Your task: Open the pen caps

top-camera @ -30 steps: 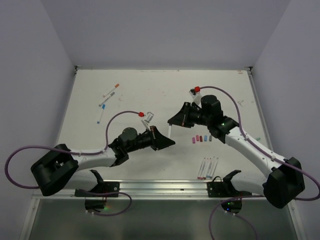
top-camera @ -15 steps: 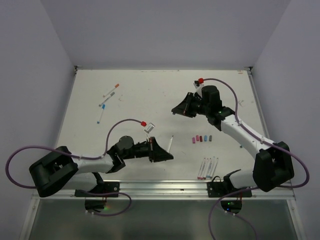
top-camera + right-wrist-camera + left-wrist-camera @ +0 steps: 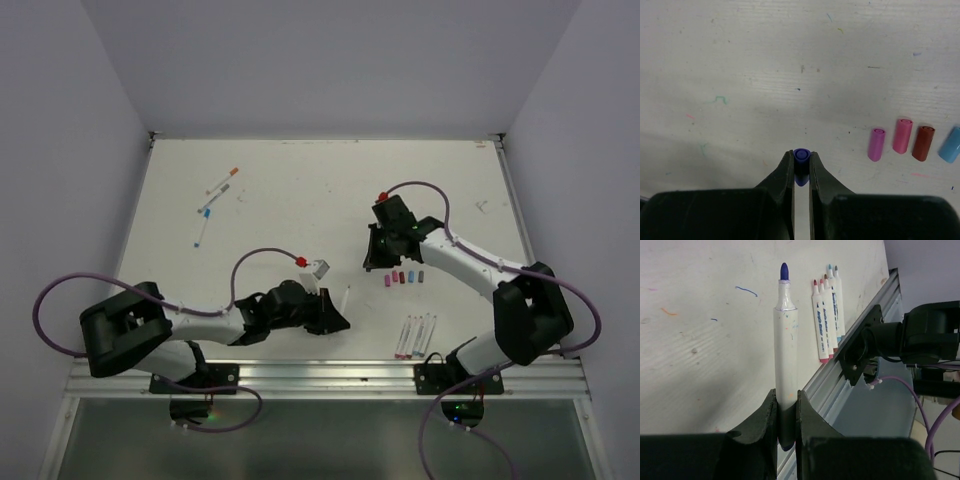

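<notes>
Over on the far left of the table (image 3: 300,170), a few capped pens (image 3: 212,202) lay well apart from everything else. Nearer the middle, the left hand (image 3: 786,405) had drawn back toward the near rail (image 3: 330,372), pinching a white pen (image 3: 785,340) low on its barrel, its dark blue tip bare. A second earlier both hands had met over the centre on that pen. Now they stood apart, and the right hand (image 3: 801,167), dropped beside the row of loose caps (image 3: 902,136), was pressed together on a dark blue cap (image 3: 801,154). I judged that cap off, with only the setting-down left. Bare table lay just left of the row. The opened pens (image 3: 415,335) lay hard by the rail, so room there was tight, while the middle stood open.
</notes>
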Controlling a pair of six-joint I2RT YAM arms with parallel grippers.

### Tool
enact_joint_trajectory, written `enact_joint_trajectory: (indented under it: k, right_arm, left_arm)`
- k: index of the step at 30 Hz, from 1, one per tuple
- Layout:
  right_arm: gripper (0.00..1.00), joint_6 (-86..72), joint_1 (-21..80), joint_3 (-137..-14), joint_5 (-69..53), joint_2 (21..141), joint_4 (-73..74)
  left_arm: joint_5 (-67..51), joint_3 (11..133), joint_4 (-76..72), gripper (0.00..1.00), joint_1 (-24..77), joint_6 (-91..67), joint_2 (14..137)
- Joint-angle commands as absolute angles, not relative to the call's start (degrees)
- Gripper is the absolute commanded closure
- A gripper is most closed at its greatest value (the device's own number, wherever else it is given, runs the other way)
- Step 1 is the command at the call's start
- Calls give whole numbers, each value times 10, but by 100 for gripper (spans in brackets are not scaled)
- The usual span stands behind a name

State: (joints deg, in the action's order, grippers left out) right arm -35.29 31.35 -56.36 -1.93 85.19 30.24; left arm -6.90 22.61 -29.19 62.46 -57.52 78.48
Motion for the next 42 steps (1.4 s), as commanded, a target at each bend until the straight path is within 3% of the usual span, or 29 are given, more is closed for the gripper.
enact_joint_trajectory:
  k: [1, 18, 34, 42]
  right_arm:
    - [100, -337, 330, -558, 34, 859, 315]
    - [100, -342, 345, -552, 131, 923, 324]
    - [74, -346, 351, -549, 139, 931, 316]
    - [69, -344, 350, -570, 133, 919, 324]
  left_arm:
    - [-44, 257, -329, 100, 657, -590, 843]
    - [-76, 310, -367, 100, 690, -605, 948]
    - [-80, 344, -338, 100, 693, -595, 973]
    - [-80, 353, -330, 100, 698, -592, 980]
